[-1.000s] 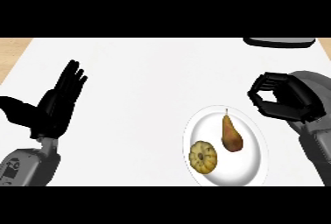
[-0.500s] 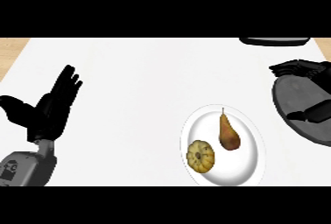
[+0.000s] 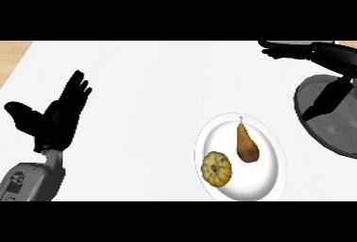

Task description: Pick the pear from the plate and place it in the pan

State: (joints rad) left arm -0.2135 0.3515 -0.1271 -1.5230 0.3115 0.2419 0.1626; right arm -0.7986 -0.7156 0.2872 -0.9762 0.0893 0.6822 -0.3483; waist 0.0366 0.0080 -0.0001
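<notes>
While its left hand (image 3: 54, 118) rests open at the counter's (image 3: 153, 80) left side, fingers straight and pointing up, the robot holds nothing. To that hand's right, well apart, one white plate (image 3: 268, 182) carries two items: one small ribbed squash (image 3: 216, 168) and, just right of it, one brown pear (image 3: 247, 145), stem pointing away. Farther right, the right hand (image 3: 327, 59) hovers open above and beyond the plate, fingers extended leftward, touching neither item.

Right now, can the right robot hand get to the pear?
Probably yes. The right robot hand is up near the far edge, away from the pear, which lies uncovered on the plate. Only the squash sits beside it, not touching.
</notes>
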